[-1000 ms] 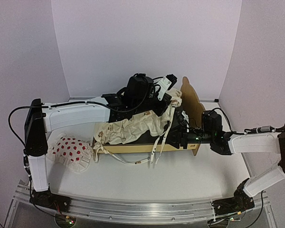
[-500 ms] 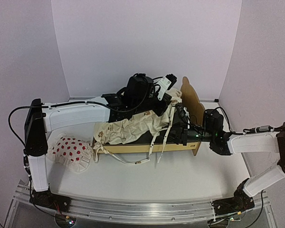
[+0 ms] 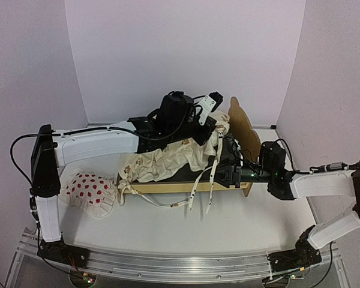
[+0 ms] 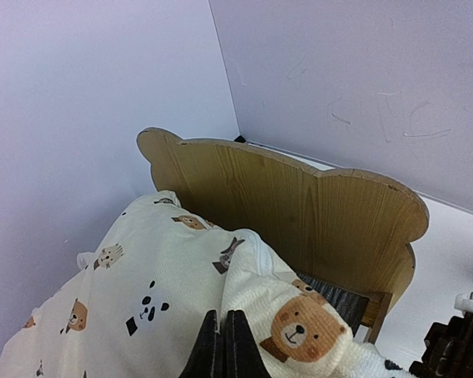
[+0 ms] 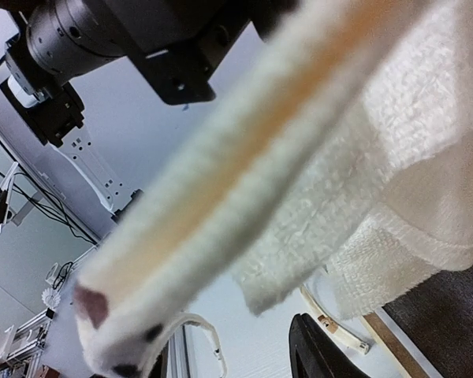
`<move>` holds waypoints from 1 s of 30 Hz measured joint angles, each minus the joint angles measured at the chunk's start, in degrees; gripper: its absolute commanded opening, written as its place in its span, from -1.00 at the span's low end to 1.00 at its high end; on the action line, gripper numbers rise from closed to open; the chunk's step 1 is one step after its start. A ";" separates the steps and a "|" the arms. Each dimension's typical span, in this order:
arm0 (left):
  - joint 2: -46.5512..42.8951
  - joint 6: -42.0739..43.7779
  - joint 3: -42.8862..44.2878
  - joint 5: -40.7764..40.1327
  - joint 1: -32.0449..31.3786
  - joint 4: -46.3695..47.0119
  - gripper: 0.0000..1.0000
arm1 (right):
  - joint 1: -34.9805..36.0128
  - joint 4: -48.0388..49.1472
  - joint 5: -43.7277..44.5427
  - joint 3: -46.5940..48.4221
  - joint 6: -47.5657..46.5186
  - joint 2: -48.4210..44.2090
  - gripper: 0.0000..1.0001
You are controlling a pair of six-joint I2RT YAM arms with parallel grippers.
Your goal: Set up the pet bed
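Maybe halfway: pet bed [image 3: 186,187] sits mid table [image 3: 240,222], quilt [image 3: 168,161] bunched on it, not spread flat. Left gripper [image 4: 225,335] pinches the quilt by the headboard [image 4: 299,197]; right gripper [image 3: 233,171], can't tell if it grips. Pillow [image 3: 91,191] lies off beside the foot end

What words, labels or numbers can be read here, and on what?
No text is readable.
The quilt shows only animal pictures, no letters.
The pet bed is plain wood.
Faint scratches on the back wall spell nothing.
Any marks on the left arm and right arm are too small to read.
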 measured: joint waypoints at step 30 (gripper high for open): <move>1.27 -1.46 2.79 0.28 0.56 -2.46 -1.00 | 0.00 4.84 1.96 -1.85 4.28 -1.02 -1.00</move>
